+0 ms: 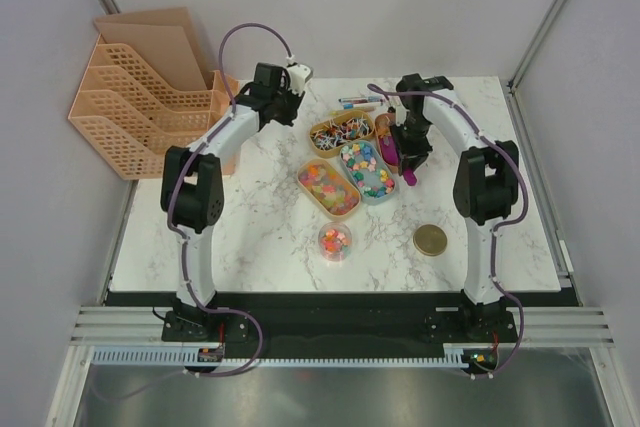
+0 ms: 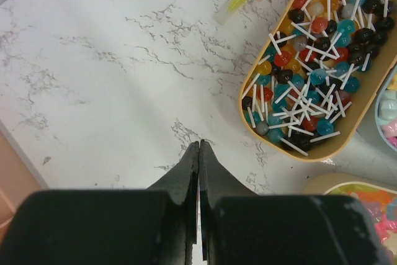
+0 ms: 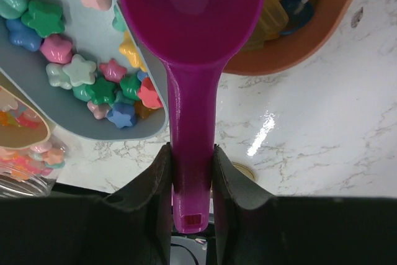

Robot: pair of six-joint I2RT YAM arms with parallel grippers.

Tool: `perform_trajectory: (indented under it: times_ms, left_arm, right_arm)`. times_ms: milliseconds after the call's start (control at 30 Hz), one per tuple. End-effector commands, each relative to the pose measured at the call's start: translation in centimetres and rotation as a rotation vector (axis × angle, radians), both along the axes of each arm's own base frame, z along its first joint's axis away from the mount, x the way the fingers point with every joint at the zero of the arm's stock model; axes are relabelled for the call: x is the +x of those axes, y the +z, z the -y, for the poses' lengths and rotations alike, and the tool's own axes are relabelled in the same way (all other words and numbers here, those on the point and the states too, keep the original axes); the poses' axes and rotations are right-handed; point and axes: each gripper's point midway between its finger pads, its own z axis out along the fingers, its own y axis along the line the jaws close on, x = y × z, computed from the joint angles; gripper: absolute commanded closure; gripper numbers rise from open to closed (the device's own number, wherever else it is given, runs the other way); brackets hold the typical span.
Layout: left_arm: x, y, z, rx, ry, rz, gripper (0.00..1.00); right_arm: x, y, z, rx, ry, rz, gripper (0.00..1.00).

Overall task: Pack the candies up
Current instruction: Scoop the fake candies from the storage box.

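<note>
Many candies look light and slippery, so my right tool pinches the purple spoon by its handle to scoop; my left tool is closed, empty.

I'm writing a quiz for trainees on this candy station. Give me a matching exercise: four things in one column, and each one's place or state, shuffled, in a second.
Things
1. purple scoop
2. left gripper
3. gold lid
4. lollipops

Places or states
A. lying alone on the marble table
B. shut, holding nothing
C. heaped in a tan oval tray
D. clamped in the right gripper

Pairs: 1-D, 2-B, 3-A, 4-C
</note>
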Motion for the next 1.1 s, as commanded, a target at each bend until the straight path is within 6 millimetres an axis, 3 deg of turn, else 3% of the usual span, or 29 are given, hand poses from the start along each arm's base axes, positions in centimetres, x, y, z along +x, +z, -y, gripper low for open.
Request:
perform_trajectory:
  times_ms: [0, 133, 267, 567, 867, 1067]
  left_arm:
    - [-0.8, 3.7, -0.3, 0.002, 0.013, 0.073, 0.98]
    - [-1.7, 3.4, 0.1, 0.028, 0.008, 0.071, 0.98]
    - [-2.3, 3.5, 1.8, 0.040, -0.023, 0.080, 0.98]
    - [-2.9, 3.4, 4.1, 0.056, -0.047, 0.098, 0.98]
    - [-3.2, 3.3, 2.8, 0.095, -0.037, 0.111, 0.98]
    - [-3.6, 3.3, 1.1, 0.104, -0.016, 0.119, 0.98]
  right_arm:
    - [0.2, -0.4, -2.4, 0.100, -0.012, -0.049, 1.00]
    - [0.9, -1.3, -1.9, 0.111, -0.032, -0.061, 1.00]
    - [2.0, -1.7, -1.1, 0.103, -0.027, -0.046, 1.00]
    - [5.8, -0.9, -0.9, 0.124, 0.011, 0.067, 1.00]
    - [5.5, -1.3, -0.5, 0.113, 0.056, 0.066, 1.00]
    - [5.8, 0.2, -0.1, 0.098, 0.106, 0.121, 1.00]
